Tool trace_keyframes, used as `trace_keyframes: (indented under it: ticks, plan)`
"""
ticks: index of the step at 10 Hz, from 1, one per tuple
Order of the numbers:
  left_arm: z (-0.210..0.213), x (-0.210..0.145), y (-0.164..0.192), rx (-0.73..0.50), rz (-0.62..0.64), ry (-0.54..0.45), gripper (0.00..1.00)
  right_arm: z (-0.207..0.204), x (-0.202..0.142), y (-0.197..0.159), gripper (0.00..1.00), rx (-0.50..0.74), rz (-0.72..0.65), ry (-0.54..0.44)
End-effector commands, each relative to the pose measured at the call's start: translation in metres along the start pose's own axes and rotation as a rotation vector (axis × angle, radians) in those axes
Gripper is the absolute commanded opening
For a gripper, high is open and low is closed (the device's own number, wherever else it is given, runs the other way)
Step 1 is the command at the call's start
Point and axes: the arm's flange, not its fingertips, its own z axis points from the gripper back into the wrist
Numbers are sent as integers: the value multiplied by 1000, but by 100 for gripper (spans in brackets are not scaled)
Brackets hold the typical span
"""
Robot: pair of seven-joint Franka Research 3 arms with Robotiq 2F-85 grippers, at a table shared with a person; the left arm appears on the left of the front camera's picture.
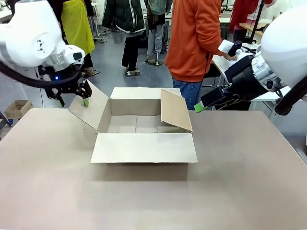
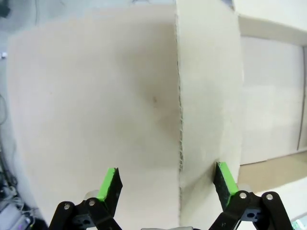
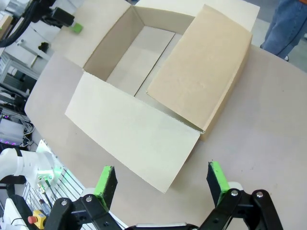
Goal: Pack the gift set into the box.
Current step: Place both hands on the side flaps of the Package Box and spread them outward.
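Note:
The box (image 1: 136, 123) stands open in the middle of the table with nothing inside, three flaps spread and the right one leaning inward. My left gripper (image 1: 73, 101) is open at the left flap (image 1: 90, 106). In the left wrist view that flap's edge (image 2: 180, 120) runs up between the green pads of the left gripper (image 2: 168, 179), apart from both. My right gripper (image 1: 200, 107) hovers open, above and just right of the raised right flap (image 1: 174, 110). From the right wrist, the right gripper (image 3: 160, 177) looks down on the box (image 3: 139, 62) and holds nothing. The gift set is out of view.
A person in an orange top (image 1: 194, 43) stands at the far side, turned toward a side table (image 1: 240, 60) at the right. A small brown carton (image 1: 17, 108) sits on the floor at far left. Bare tabletop (image 1: 153, 201) lies in front of the box.

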Motion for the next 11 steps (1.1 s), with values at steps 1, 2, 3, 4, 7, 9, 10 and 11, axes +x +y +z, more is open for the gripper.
trace_keyframes:
  ticks: [1,2,3,4,7,9,10,11]
  plan:
    - [-21,-8,14,-123,-10,6,100,-3,2,2,100,6,-5,-22]
    - [-29,-5,23,-269,19,-7,100,-3,2,2,100,6,-5,-22]
    - [-13,-4,8,-51,10,9,100,-3,2,2,100,6,-5,-22]
    - [-13,-4,8,-51,10,9,100,-3,2,2,100,6,-5,-22]
    - [-13,-4,8,-51,10,9,100,-15,43,17,100,-123,-36,135]
    - [-13,-4,8,-51,10,9,100,-47,112,50,100,-225,-119,286]
    - [-13,-4,8,-51,10,9,100,-64,125,61,100,-277,-132,335]
    - [-13,-4,8,-51,10,9,100,-72,113,74,100,-334,48,279]
